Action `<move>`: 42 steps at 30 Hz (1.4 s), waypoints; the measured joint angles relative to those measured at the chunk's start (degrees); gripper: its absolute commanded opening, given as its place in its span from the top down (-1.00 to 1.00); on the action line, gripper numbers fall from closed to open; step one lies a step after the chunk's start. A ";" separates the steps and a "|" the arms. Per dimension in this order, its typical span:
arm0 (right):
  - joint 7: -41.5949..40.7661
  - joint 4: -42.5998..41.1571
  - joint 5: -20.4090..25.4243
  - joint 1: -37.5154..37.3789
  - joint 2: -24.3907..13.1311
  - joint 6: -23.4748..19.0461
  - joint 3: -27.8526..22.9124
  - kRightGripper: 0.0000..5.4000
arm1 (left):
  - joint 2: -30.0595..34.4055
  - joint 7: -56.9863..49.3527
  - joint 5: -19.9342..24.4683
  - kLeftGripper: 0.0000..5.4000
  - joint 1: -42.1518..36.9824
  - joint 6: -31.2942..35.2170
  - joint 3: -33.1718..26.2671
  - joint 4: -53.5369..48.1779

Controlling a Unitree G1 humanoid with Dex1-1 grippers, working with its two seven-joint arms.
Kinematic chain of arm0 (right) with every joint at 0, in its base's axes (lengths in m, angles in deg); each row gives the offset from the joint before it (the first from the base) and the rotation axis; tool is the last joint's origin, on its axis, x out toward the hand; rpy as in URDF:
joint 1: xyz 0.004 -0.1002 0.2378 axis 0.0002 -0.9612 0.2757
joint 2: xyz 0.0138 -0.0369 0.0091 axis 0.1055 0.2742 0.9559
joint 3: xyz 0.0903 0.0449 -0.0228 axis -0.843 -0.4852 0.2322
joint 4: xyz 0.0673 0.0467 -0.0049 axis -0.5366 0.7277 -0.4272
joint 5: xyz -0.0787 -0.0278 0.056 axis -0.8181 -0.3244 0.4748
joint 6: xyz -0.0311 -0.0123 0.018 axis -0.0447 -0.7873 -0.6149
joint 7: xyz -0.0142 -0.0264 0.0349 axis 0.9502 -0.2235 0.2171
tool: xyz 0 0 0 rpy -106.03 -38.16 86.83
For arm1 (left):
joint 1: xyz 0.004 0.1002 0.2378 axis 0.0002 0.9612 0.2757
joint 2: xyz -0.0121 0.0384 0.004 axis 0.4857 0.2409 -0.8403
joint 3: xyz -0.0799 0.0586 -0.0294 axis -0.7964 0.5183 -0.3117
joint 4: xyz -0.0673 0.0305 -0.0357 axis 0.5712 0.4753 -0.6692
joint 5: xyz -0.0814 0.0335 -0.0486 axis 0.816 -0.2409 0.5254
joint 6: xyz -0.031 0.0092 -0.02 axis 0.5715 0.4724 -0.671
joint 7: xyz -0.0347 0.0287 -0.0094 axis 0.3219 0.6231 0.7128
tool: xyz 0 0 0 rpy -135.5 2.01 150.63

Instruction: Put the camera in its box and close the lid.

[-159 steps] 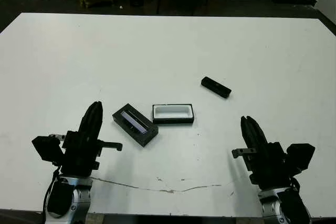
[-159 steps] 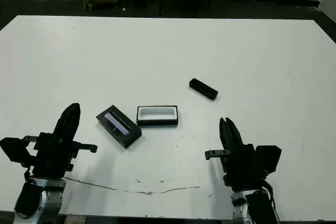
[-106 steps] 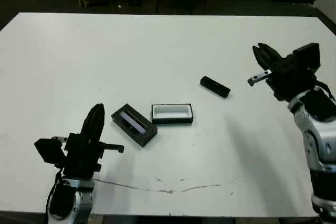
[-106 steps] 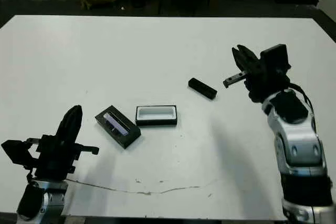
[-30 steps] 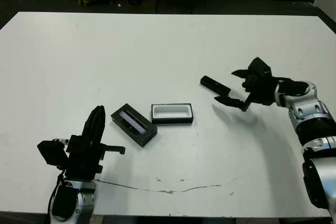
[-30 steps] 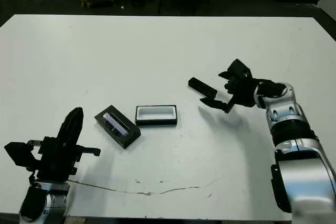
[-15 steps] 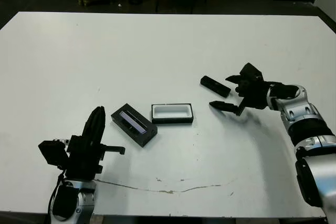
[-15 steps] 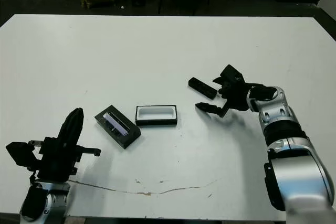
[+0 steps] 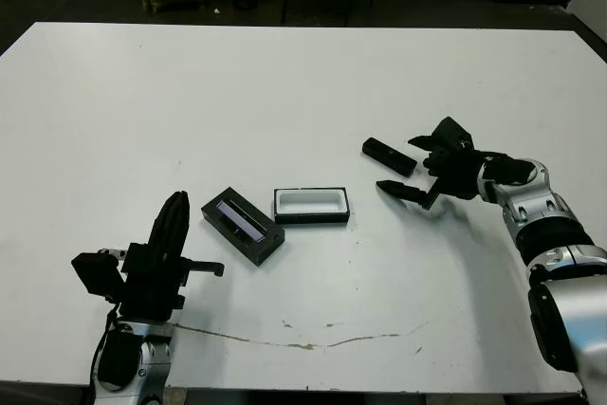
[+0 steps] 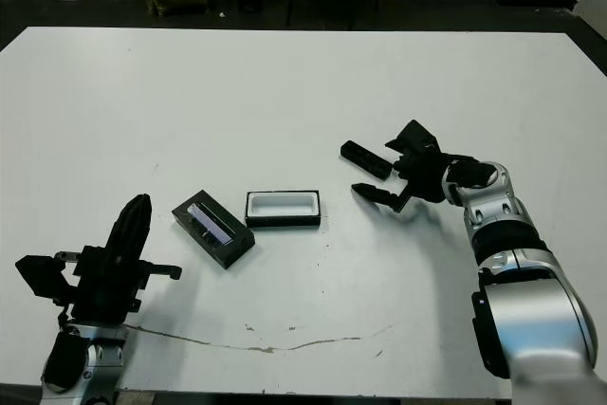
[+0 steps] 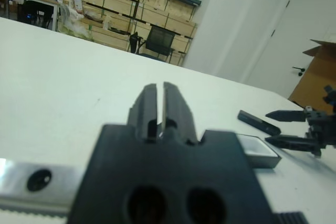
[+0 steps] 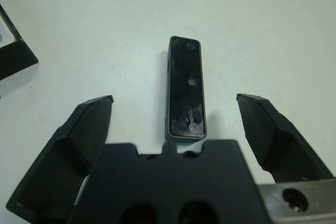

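Two wide-apart fingers of the right tool frame the camera lying flat on the tabletop in its wrist view, while head views show the clenched left tool near the lid and box.

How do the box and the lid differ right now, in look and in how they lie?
The box shows a white lining inside; the lid shows a long purplish panel. The box lies square to the table's near edge; the lid lies at a slant. The box sits nearer the camera than the lid does. Both are black, rectangular, flat on the table, untouched by either gripper.
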 measured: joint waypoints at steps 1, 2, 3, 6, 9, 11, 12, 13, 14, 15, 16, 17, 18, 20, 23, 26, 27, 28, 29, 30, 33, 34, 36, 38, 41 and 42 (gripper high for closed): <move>0.07 0.17 0.01 0.00 0.02 0.50 -0.03 -1.00 | 0.00 0.00 -0.03 1.00 -0.08 0.05 -0.12 0.03; 0.19 0.40 -0.01 -0.01 0.03 1.13 -0.02 -1.00 | 0.00 0.00 -0.04 1.00 -0.22 0.07 -0.17 0.08; 0.39 0.80 -0.05 -0.01 0.05 1.95 -0.01 -1.00 | 0.01 0.06 -0.04 1.00 -0.36 0.08 -0.22 0.23; 0.70 1.68 -0.09 -0.01 0.08 3.54 0.01 -1.00 | 0.01 0.57 0.12 1.00 -0.93 0.06 -0.46 1.20; 0.98 2.32 -0.08 -0.01 0.16 3.98 -0.02 -1.00 | 0.01 1.17 1.24 1.00 -1.38 0.52 -0.72 1.50; 1.17 2.61 -0.07 -0.01 0.27 3.97 -0.02 -1.00 | 0.01 0.99 1.63 1.00 -1.43 1.81 -0.82 1.18; 1.30 2.78 -0.08 0.00 0.32 3.86 -0.02 -1.00 | 0.01 0.91 1.72 1.00 -1.43 2.27 -0.88 1.05; 1.54 2.95 -0.07 0.01 0.39 3.69 -0.03 -1.00 | 0.01 0.85 1.80 1.00 -1.43 2.61 -0.98 0.91; 1.67 3.07 -0.04 0.03 0.47 3.42 -0.07 -1.00 | 0.01 0.85 1.95 1.00 -1.45 2.92 -1.08 0.79; 1.75 3.17 -0.03 0.05 0.53 3.40 -0.10 -1.00 | 0.01 0.86 2.22 1.00 -1.47 3.26 -1.17 0.70; 1.82 3.29 0.00 0.05 0.58 3.40 -0.14 -1.00 | 0.02 0.86 2.46 1.00 -1.49 3.65 -1.30 0.57; 1.87 3.39 0.05 0.05 0.62 3.41 -0.19 -1.00 | 0.02 0.85 2.57 1.00 -1.49 4.01 -1.42 0.36; 1.98 3.46 0.09 0.04 0.66 3.41 -0.21 -0.97 | 0.03 0.82 2.58 1.00 -1.50 4.25 -1.45 0.18; 2.24 3.60 0.17 0.04 0.93 3.38 -0.35 -0.88 | 0.03 0.81 2.46 1.00 -1.61 4.43 -1.45 0.09; 3.15 3.71 0.31 0.04 1.66 2.91 -0.60 -0.62 | 0.04 0.47 2.14 1.00 -1.82 4.83 -1.47 -0.12; 4.28 3.70 0.22 -0.09 2.13 2.91 -0.57 -0.37 | 0.03 -0.26 2.16 1.00 -1.79 6.15 -1.47 -1.02; 4.83 3.68 0.19 -0.12 2.21 2.91 -0.53 -0.29 | 0.03 -0.28 2.15 1.00 -1.79 6.23 -1.48 -1.04; 5.33 3.62 0.06 -0.11 2.24 2.91 -0.42 -0.23 | 0.03 -0.28 2.11 1.00 -1.81 6.25 -1.48 -1.04; 5.69 3.63 0.03 -0.12 2.28 2.91 -0.31 -0.15 | 0.04 -0.28 2.04 1.00 -1.81 6.25 -1.51 -1.03; 6.11 3.63 -0.11 -0.12 2.32 2.91 -0.18 -0.07 | 0.06 -0.25 2.01 1.00 -1.83 6.25 -1.55 -1.03; 6.77 3.65 -0.34 -0.12 2.44 2.66 0.07 0.18 | 0.08 0.02 2.13 1.00 -2.04 6.21 -1.93 -0.85; 6.84 3.66 -0.34 -0.12 2.47 2.46 0.08 0.26 | 0.09 0.37 2.17 1.00 -2.18 6.09 -2.13 -0.60; 7.05 3.68 -0.43 -0.11 2.50 2.26 0.24 0.43 | 0.11 0.83 2.18 1.00 -2.34 6.02 -2.39 -0.30; 7.12 3.67 -0.45 -0.11 2.53 2.26 0.28 0.59 | 0.11 0.96 2.43 1.00 -2.50 6.04 -2.55 -0.29; 7.04 3.66 -0.09 -0.01 2.55 2.26 -0.18 0.74 | 0.11 1.41 2.58 1.00 -2.77 6.02 -2.65 -0.07; 7.01 3.66 -0.03 0.01 2.55 2.26 -0.19 0.76 | 0.11 1.42 2.58 1.00 -2.81 6.02 -2.65 0.00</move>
